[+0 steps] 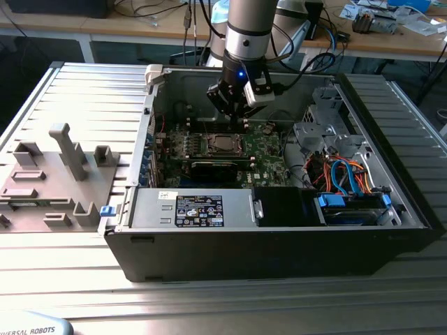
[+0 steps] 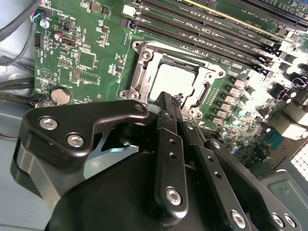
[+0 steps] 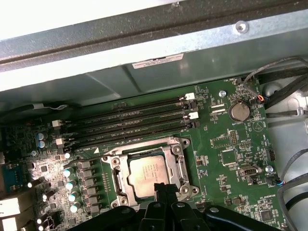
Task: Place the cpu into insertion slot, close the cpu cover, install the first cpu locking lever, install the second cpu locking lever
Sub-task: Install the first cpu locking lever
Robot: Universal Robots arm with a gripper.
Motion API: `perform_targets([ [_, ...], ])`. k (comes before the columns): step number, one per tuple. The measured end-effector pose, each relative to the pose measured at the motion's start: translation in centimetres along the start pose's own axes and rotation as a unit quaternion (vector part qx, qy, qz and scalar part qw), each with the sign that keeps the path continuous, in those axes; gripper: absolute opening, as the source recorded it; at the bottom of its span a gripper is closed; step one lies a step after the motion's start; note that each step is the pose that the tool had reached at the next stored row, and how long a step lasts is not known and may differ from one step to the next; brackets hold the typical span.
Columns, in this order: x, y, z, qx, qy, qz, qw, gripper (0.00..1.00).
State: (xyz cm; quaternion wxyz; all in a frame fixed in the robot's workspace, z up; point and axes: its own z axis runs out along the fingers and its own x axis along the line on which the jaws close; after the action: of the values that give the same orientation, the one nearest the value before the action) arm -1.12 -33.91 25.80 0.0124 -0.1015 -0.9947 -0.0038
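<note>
Hand (image 2: pixel 169 100) w/ black fingers pressed together, nothing between 'em, hung at the socket's edge. Dull silver-grey square cpu (image 3: pixel 150 174) sat flat in the dark, silver-rimmed insertion slot (image 3: pixel 118 182), thin silvery cpu cover frame (image 3: pixel 181 163) down around it, green circuit board (image 3: pixel 231 144) all round.

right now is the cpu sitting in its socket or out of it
In. In the first wrist view the chip lies flat inside the socket, with the metal frame down around it.
</note>
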Motion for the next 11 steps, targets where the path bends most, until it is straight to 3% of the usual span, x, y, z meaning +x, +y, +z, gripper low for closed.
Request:
perform_targets([
  [11, 0.0, 0.0, 0.0, 0.0001, 0.0, -0.002, 1.0, 0.11],
])
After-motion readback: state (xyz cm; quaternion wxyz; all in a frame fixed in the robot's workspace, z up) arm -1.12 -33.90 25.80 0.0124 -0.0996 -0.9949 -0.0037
